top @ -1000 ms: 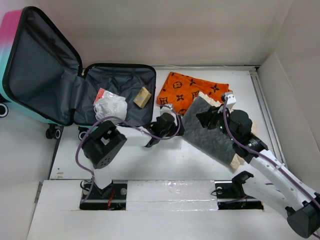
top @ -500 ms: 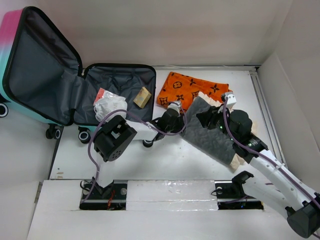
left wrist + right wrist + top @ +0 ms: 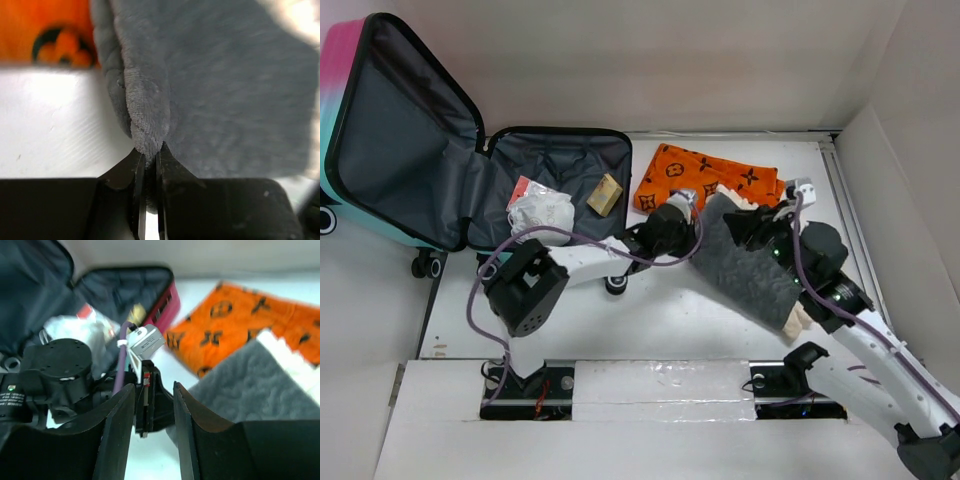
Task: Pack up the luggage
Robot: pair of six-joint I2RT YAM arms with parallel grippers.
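The luggage (image 3: 565, 160) lies open at the left, its pink-to-turquoise lid standing up, with dark grey lining. A grey fleece cloth (image 3: 752, 278) with a cream underside lies at the right, partly over an orange patterned towel (image 3: 720, 172). My left gripper (image 3: 695, 225) is shut on the cloth's left edge. In the left wrist view the jaws (image 3: 150, 151) pinch a fold of the grey cloth (image 3: 220, 90). My right gripper (image 3: 745, 228) hovers over the cloth's top; its fingers (image 3: 152, 390) stand open with nothing between them, and the grey cloth (image 3: 260, 390) lies to their right.
In the luggage lie a white crumpled bag (image 3: 540, 212) and a small tan box (image 3: 605, 194). White walls close the table at the back and right. The left arm's purple cable loops over the table in front of the luggage.
My left gripper has moved right to the grey cloth's edge and shut on it. The right arm has shifted slightly right and back over the cloth.
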